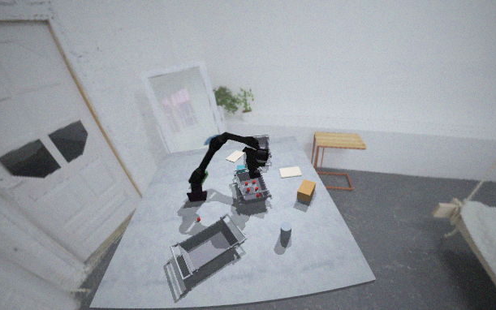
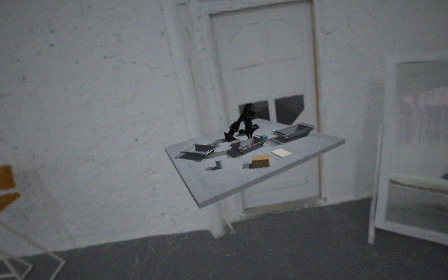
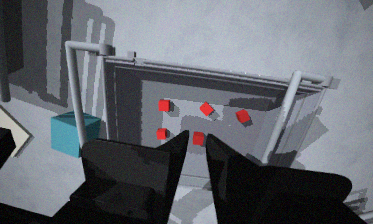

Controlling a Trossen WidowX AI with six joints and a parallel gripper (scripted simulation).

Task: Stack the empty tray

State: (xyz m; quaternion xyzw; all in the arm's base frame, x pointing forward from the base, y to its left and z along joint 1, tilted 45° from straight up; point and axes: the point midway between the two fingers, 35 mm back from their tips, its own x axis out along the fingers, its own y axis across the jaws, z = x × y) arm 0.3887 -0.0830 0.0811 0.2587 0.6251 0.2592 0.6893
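Observation:
The loaded tray [image 1: 242,195] [image 2: 248,149] [image 3: 212,71] stands mid-table with several red blocks inside. In the wrist view its right bar [image 3: 280,117] is swung in over the right end, and its left bar [image 3: 73,90] stands outside the left end. My gripper [image 1: 255,175] [image 2: 250,138] [image 3: 197,136] is over the tray between the bars, its fingertips a little apart with nothing held; their height above the load is hard to tell. An empty tray [image 1: 212,247] [image 2: 205,148] lies at the front in the top view, and another tray [image 1: 262,142] [image 2: 292,135] at the back.
A teal block [image 1: 240,169] [image 3: 69,135] is close to the loaded tray's left end in the wrist view. An orange box [image 1: 306,191] [image 2: 260,161], a grey cylinder [image 1: 285,233] [image 2: 218,164], flat cream plates [image 1: 290,172] [image 1: 235,156] and a loose red block [image 1: 199,219] lie around.

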